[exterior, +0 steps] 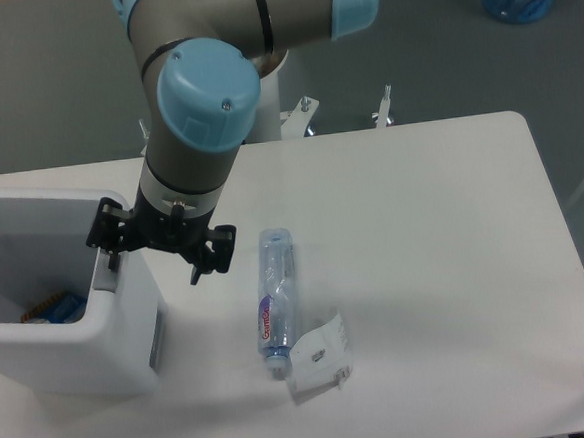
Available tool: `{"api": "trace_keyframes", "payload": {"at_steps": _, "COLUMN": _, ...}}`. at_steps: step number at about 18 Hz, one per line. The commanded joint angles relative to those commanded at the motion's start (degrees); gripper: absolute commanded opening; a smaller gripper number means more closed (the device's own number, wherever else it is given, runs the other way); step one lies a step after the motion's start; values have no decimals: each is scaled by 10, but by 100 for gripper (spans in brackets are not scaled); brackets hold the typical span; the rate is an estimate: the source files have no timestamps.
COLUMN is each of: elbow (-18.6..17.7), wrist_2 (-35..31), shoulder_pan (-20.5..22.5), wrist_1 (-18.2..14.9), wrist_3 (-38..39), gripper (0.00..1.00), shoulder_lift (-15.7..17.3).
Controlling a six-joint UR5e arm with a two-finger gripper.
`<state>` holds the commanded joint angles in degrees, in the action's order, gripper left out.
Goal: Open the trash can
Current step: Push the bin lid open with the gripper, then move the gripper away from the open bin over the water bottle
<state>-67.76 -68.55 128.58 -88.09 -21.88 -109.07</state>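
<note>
Tabletop: open trash can [70,335] just left of claw [157,252].

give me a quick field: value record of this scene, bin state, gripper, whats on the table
trash can: white bin at the table's left edge, open at the top, inside visible
contents: something blue and orange at the bottom, too small to identify
gripper: jaws spread, holding nothing, one finger at the bin's right rim
plastic bottle: lying on its side, mid table
paper scrap: white, touching the bottle's cap end
table: white
</note>
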Motion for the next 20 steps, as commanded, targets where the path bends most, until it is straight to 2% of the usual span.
{"api": "trace_keyframes", "payload": {"at_steps": 4, "elbow": -4, "wrist_2": -3, "shoulder_pan": 10, "wrist_1": 45, "wrist_3": -7, "gripper": 100, "shoulder_lift": 4}}
{"api": "trace_keyframes", "payload": {"at_steps": 8, "elbow": -21, "wrist_2": -72, "shoulder_pan": 19, "wrist_1": 107, "wrist_3": -32, "gripper": 100, "shoulder_lift": 1}}
{"api": "trace_keyframes", "payload": {"at_steps": 11, "elbow": -32, "wrist_2": -113, "shoulder_pan": 47, "wrist_1": 141, "wrist_3": -83, "gripper": 100, "shoulder_lift": -7}}
{"api": "trace_keyframes", "payload": {"at_steps": 14, "elbow": -35, "wrist_2": -134, "shoulder_pan": 73, "wrist_1": 154, "wrist_3": -142, "gripper": 100, "shoulder_lift": -16}}
{"api": "trace_keyframes", "payload": {"at_steps": 17, "elbow": -36, "wrist_2": -141, "shoulder_pan": 91, "wrist_1": 173, "wrist_3": -201, "gripper": 100, "shoulder_lift": -45}}
{"api": "trace_keyframes", "payload": {"at_steps": 20, "elbow": -42, "wrist_2": -197, "shoulder_pan": 130, "wrist_1": 181, "wrist_3": -280, "gripper": 100, "shoulder_lift": -68}}
